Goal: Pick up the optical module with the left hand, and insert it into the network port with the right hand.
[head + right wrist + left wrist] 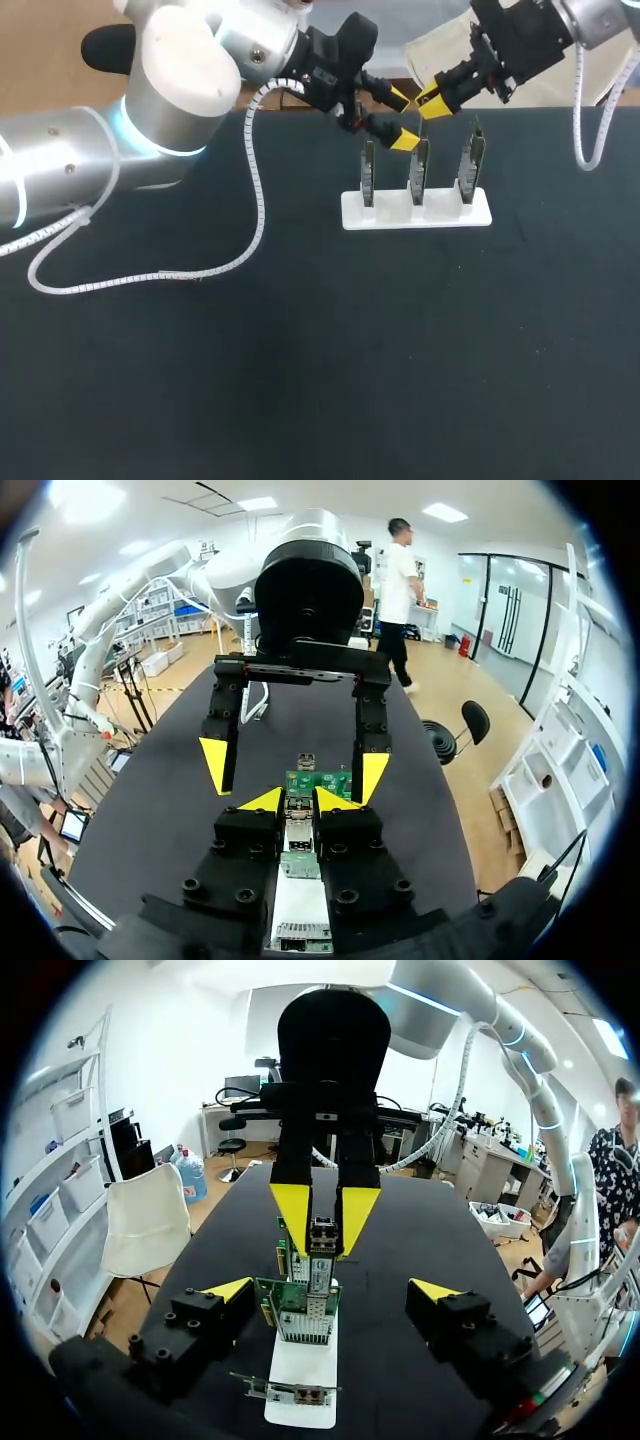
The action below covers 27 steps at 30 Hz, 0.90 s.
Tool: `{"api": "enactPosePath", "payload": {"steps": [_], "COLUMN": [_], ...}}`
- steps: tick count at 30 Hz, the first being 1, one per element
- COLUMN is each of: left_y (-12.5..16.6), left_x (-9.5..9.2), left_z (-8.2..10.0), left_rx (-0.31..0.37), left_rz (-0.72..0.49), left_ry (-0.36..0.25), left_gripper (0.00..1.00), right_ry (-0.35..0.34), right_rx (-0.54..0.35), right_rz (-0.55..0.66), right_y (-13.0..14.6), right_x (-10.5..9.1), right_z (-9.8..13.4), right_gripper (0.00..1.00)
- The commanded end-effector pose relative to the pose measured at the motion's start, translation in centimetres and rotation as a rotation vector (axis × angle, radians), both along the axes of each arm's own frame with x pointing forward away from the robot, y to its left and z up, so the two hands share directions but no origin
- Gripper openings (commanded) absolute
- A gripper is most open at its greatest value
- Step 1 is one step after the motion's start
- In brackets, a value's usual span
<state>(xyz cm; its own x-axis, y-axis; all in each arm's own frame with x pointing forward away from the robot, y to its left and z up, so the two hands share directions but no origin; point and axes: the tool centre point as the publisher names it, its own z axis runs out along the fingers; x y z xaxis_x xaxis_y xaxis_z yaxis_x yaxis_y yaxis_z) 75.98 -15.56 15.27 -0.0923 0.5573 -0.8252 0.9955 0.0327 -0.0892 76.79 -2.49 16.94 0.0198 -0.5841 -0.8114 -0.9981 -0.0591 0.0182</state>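
Observation:
My right gripper (432, 100) hangs over the middle of three upright network cards (418, 175) in a white stand (480, 215), shut on the small metal optical module (298, 832). In the left wrist view the module (322, 1248) points down between the right gripper's yellow tips, just above the port of the middle card (300, 1310). My left gripper (401, 118) is open and holds nothing, just left of the right gripper and facing it. In the left wrist view, the left gripper (332, 1288) has its fingers spread wide to either side of the cards.
The white stand (300, 1370) sits at the back middle of the black table (300, 350). A white coiled cable (250, 200) from my left arm trails over the table's left side. The third card (470, 170) stands right of the grippers.

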Motion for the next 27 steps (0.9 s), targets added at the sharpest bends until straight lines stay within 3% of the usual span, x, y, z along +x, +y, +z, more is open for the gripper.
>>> {"api": "enactPosePath", "payload": {"steps": [1, 27], "left_y": [-0.12, -0.12], "left_x": [0.21, 0.21], "left_z": [0.05, 0.05], "left_rx": [0.005, 0.005], "left_rz": [-0.002, -0.002], "left_ry": [0.003, 0.003], "left_gripper": [1.0, 1.0], "right_ry": [-0.009, -0.003], "right_rx": [0.006, 0.018], "right_rz": [-0.014, -0.014], "right_y": [-0.18, -0.15], "right_x": [-0.1, 0.0], "right_z": [-0.1, -0.12], "right_gripper": [0.0, 0.0]}}
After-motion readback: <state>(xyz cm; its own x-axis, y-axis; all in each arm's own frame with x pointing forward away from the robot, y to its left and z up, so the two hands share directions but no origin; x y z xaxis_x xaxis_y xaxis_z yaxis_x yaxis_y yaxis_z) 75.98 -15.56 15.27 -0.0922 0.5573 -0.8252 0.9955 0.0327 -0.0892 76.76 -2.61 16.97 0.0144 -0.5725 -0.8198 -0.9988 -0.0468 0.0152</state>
